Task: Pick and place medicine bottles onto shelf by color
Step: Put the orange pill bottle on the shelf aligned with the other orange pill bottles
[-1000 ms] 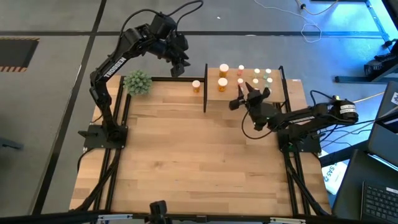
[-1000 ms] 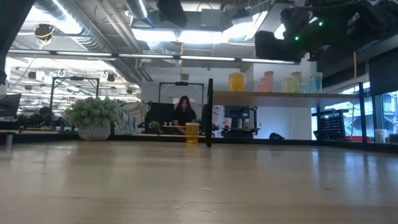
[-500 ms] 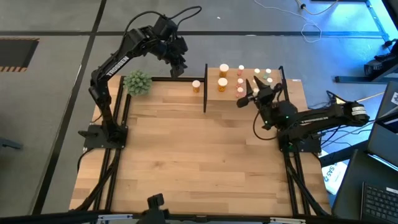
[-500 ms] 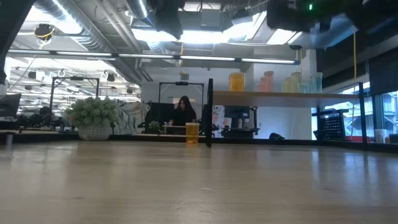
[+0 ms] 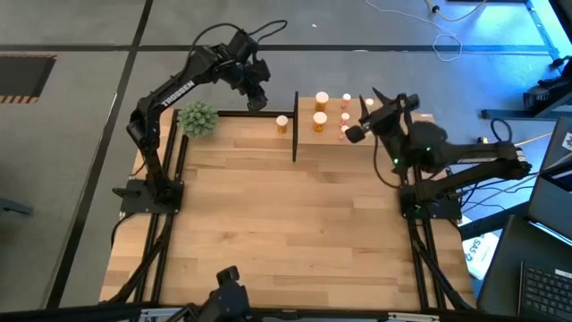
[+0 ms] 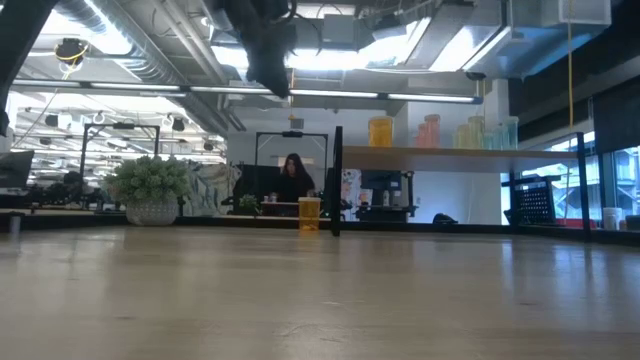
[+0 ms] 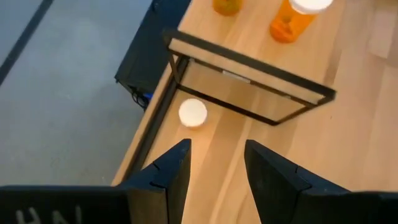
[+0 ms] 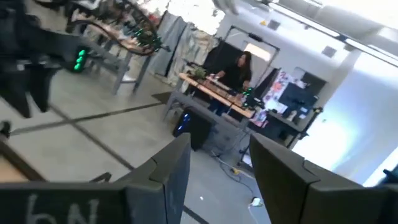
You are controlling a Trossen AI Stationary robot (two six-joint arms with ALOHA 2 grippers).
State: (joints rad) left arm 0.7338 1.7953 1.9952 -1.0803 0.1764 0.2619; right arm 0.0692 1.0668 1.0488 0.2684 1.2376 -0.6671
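While the left tool (image 5: 257, 100) descended, the right tool (image 5: 366, 114) rose.

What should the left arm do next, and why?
Probably lower the left gripper onto the orange bottle. That bottle stands alone on the table beside the shelf, where the other bottles already sit. The fingers are open and empty, hovering well above its white cap in the left wrist view.

Wooden tabletop (image 5: 286, 224) bearing plant ball (image 5: 197, 118), one orange bottle (image 5: 282, 123), black-framed shelf (image 5: 332, 136) with bottles
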